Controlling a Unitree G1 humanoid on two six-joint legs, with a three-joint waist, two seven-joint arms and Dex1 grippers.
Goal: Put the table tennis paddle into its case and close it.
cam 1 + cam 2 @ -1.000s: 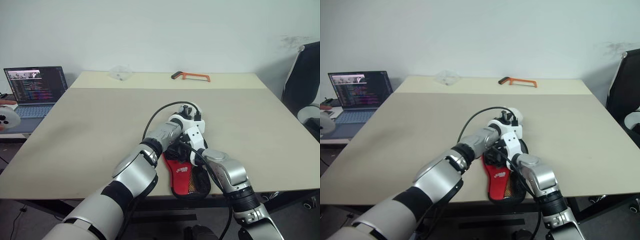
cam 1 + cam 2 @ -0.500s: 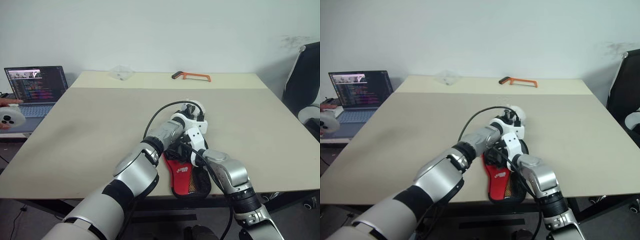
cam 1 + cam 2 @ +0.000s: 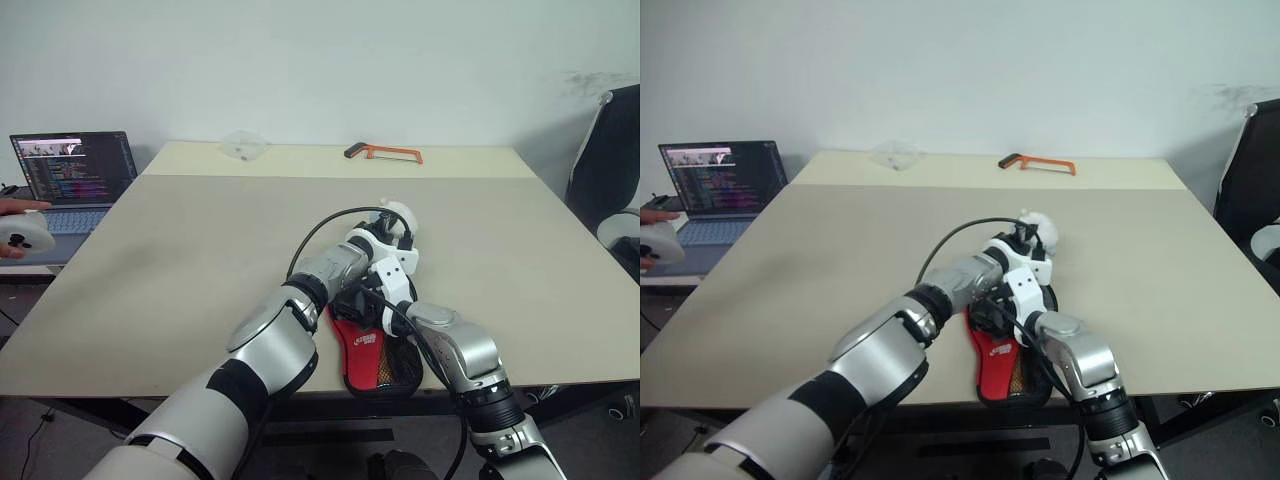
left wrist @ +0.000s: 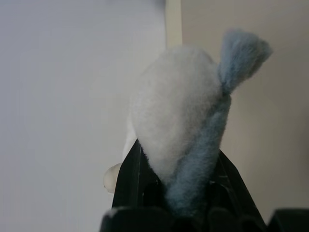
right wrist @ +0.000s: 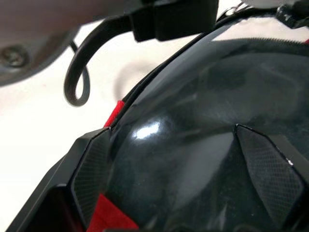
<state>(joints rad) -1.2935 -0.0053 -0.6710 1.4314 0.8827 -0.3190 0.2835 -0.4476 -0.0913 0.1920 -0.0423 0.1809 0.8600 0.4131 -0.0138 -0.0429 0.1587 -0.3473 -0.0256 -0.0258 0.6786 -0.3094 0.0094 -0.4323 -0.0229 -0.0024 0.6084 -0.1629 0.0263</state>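
Observation:
The case [image 3: 362,345], black with a red lower part and a mesh pocket, lies at the table's near edge under both my arms. My left gripper [image 4: 181,164] is level above its far end and is shut on a small fluffy greyish-white plush toy with a grey-blue cloth part. My right gripper [image 5: 169,133] stands wide over the case's black face [image 5: 193,111], its fingers [image 5: 91,164] spread apart on it. The table tennis paddle is hidden.
An orange hacksaw [image 3: 384,152] and a clear plastic piece [image 3: 241,146] lie at the table's far edge. A laptop [image 3: 72,170] and a person's hand with a white controller [image 3: 22,234] are off the left side. A black chair [image 3: 610,165] stands at the right.
My left wrist has rolled a little, and the fluffy toy in it now shows slightly further right. The right arm has kept still.

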